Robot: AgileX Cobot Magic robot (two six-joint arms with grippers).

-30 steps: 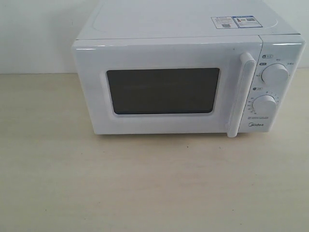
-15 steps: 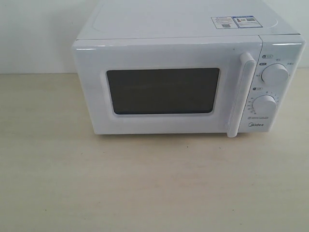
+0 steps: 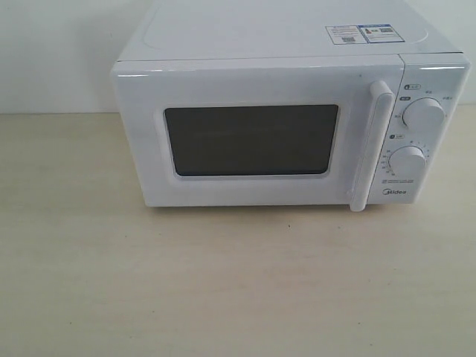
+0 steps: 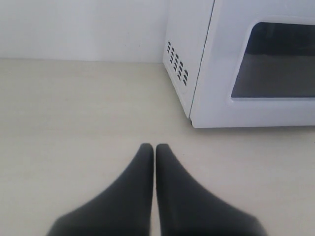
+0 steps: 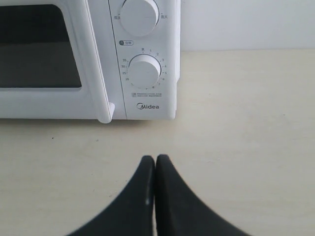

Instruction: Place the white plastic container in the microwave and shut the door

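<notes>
We log nothing moved since earlier: microwave (image 3: 245, 33), door (image 3: 251, 140) shut; left gripper (image 4: 155, 147) and right gripper (image 5: 155, 160), both pinched closed and empty, sit before the microwave, apart from it.

Black left fingers (image 4: 128, 201) and right fingers (image 5: 182, 206) over a pale beige, faintly grained surface (image 3: 223, 282). Beyond them, a white microwave (image 3: 260, 44): dark window (image 3: 251, 140), white dials (image 3: 424, 115), blue-and-white stickers (image 3: 364, 33), rows of dark vents (image 4: 177, 67).

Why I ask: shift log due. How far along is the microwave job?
Done: the white countertop microwave has its dark-windowed door shut. In hand: nothing; left claw and right claw are shut, empty. Left: unclear, since no container shows and the window hides the inside.
</notes>
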